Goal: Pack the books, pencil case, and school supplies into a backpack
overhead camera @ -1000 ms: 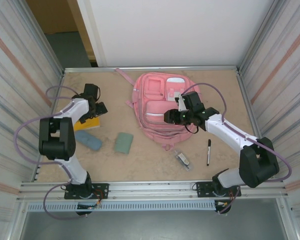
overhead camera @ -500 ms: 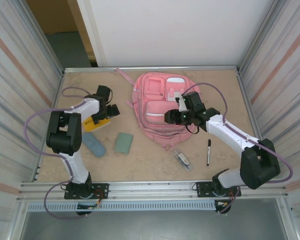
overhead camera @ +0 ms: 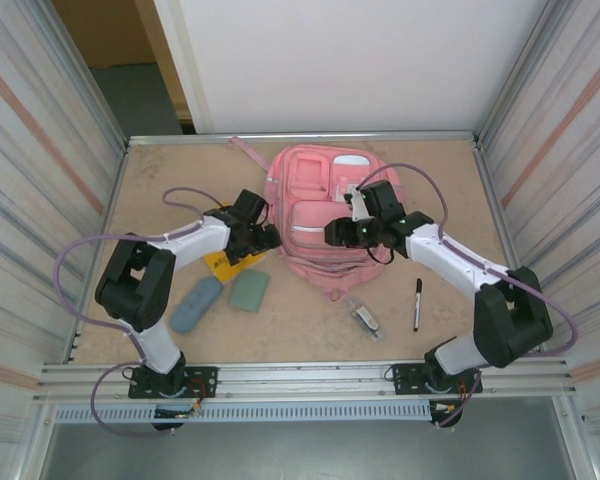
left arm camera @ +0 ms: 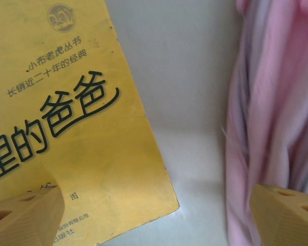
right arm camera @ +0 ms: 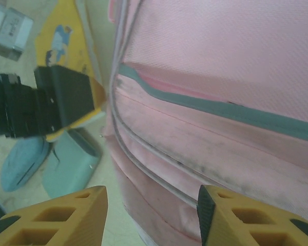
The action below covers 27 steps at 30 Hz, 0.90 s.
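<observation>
The pink backpack (overhead camera: pixel 330 205) lies flat at the table's middle back. My left gripper (overhead camera: pixel 264 240) is open at its left edge, and its left finger (left arm camera: pixel 25 218) rests over the orange-yellow book (left arm camera: pixel 66 113), which lies flat on the table (overhead camera: pixel 225 263). The backpack's pink side (left arm camera: pixel 267 102) is just right of the book. My right gripper (overhead camera: pixel 333 234) hangs open above the backpack's front pocket (right arm camera: pixel 220 133), holding nothing. The blue-grey pencil case (overhead camera: pixel 196 303) and the sage-green book (overhead camera: pixel 249 291) lie near the yellow book. The black pen (overhead camera: pixel 417 303) and the clear-and-grey item (overhead camera: pixel 364 317) lie at the front right.
Metal rails edge the table, and ribbed walls stand at its left and right. A pink strap (overhead camera: pixel 248 155) trails from the backpack toward the back left. Bare table lies at the far left and the right of the backpack.
My left gripper swept right from the table's left side to the backpack's edge, and the yellow book slid along with it. The pencil case turned and shifted slightly. The right arm barely moved.
</observation>
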Available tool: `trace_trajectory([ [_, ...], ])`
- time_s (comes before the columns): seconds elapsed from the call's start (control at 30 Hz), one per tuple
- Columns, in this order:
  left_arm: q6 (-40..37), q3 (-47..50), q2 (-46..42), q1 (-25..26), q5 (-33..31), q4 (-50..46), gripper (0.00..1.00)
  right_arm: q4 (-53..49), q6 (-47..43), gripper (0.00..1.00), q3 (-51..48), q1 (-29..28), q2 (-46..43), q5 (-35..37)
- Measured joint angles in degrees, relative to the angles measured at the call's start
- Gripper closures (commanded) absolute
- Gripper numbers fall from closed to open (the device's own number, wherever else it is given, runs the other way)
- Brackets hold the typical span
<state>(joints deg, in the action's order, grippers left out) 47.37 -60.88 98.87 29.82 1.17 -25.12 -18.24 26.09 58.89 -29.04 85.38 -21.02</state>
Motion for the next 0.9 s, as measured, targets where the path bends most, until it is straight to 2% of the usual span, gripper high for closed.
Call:
trace_trajectory([
  [0.17, 0.9, 2.1, -5.1, 0.7, 2.1, -5.9, 0.05, -0.5, -1.6, 0.52, 10.8, -5.5, 10.2, -0.5],
  [0.27, 0.1, 2.0, -11.2, -1.6, 1.1, -10.6, 0.05, -0.4, -1.6, 0.52, 15.6, -8.1, 15.2, -2.1],
  [0.33, -1.0, 2.0, -15.5, -5.0, 1.2, -12.6, 0.06, -1.6, -1.6, 0.53, 19.1, -9.3, 18.8, -3.1],
  [0.5, -5.8, 2.8, -21.8, -17.8, 3.1, -13.8, 0.08, -4.3, -1.2, 0.54, 29.6, -13.0, 28.9, -4.4],
  [0.63, -9.1, 5.8, -20.0, -24.7, 7.6, -11.2, 0.18, -6.3, -0.4, 0.57, 36.2, -15.5, 34.8, -4.2],
  [0.7, -10.6, 6.8, -17.0, -26.6, 10.0, -9.1, 0.26, -7.1, 0.3, 0.58, 39.6, -16.3, 37.8, -3.3],
  [0.9, -13.8, 6.7, -8.5, -26.8, 13.4, -3.7, 0.25, -9.6, 1.0, 0.55, 47.5, -16.3, 45.8, 0.2],
])
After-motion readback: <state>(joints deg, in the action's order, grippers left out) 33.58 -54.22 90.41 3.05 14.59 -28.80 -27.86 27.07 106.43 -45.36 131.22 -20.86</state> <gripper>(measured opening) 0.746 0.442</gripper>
